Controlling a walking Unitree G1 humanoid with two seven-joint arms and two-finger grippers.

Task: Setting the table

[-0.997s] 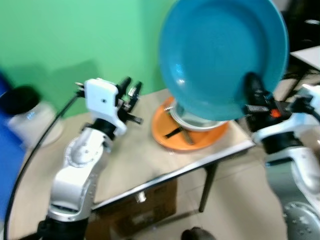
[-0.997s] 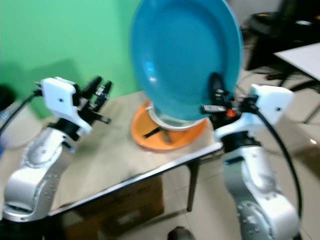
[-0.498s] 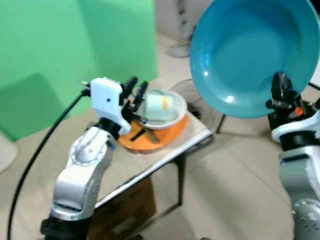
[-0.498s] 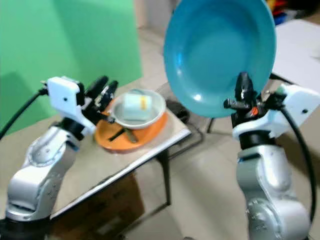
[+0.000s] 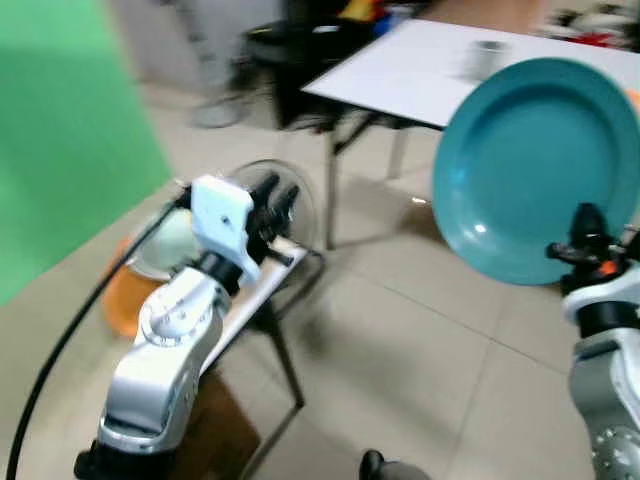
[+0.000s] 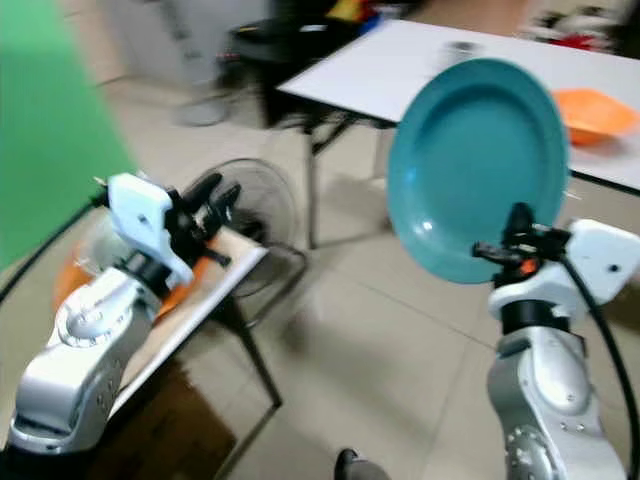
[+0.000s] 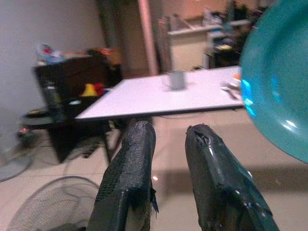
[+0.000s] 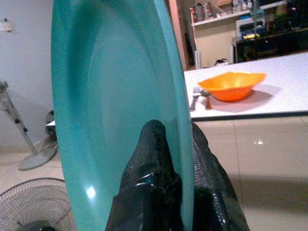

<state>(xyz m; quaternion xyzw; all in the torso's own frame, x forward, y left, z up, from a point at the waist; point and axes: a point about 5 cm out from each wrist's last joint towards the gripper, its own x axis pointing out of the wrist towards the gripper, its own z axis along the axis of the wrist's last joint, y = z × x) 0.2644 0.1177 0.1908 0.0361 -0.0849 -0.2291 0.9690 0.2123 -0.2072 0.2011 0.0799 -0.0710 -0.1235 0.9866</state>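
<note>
A large teal plate (image 5: 540, 170) stands upright on its edge, and my right gripper (image 5: 588, 240) is shut on its lower rim, out over the tiled floor. The right wrist view shows both black fingers (image 8: 154, 154) pinching that rim. My left gripper (image 5: 272, 195) is raised at the left, above the corner of a small side table (image 5: 262, 285). Its fingers (image 7: 137, 144) stand open by a narrow gap with nothing between them. Beyond lies a white table (image 5: 420, 70) with a metal cup (image 5: 487, 58) and an orange bowl (image 6: 590, 110); cutlery (image 8: 199, 96) lies beside the bowl.
The side table at the left carries an orange plate (image 5: 125, 300) with a pale bowl on it. A floor fan (image 6: 265, 215) stands behind that table's corner. Tiled floor (image 5: 400, 340) stretches between me and the white table. A green wall (image 5: 60, 130) is at the far left.
The whole view has swung right: the green wall and side table slid left and the white table came into sight. The right gripper still holds the teal plate, now lower in view.
</note>
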